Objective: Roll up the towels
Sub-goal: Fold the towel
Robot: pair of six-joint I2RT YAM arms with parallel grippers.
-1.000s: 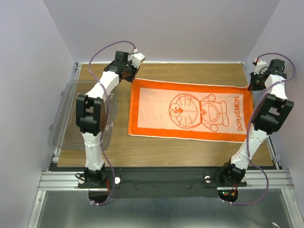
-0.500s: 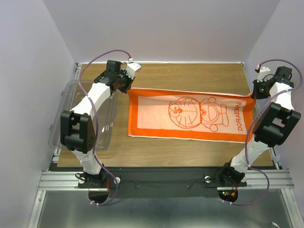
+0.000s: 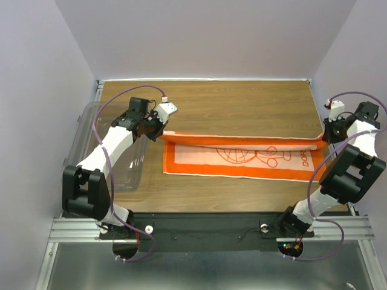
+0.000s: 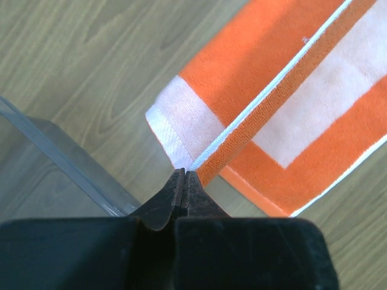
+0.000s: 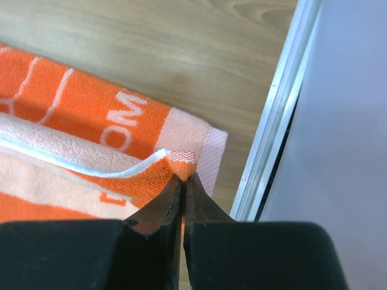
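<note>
The orange towel lies lengthwise on the wooden table, its far long edge lifted and folded toward the near edge, so only the lower part of the cat outline and lettering shows. My left gripper is shut on the towel's far left corner; in the left wrist view the jaws pinch the white-hemmed corner. My right gripper is shut on the far right corner; in the right wrist view the jaws pinch the orange corner tip above the lettering.
A clear plastic tub sits at the table's left edge, under my left arm; its wall shows in the left wrist view. A metal rail and the enclosure's wall border the table just right of my right gripper.
Both grippers have pulled the towel's far corners toward the near edge, folding the far long edge over the printed panel. The left arm swung left and nearer.
</note>
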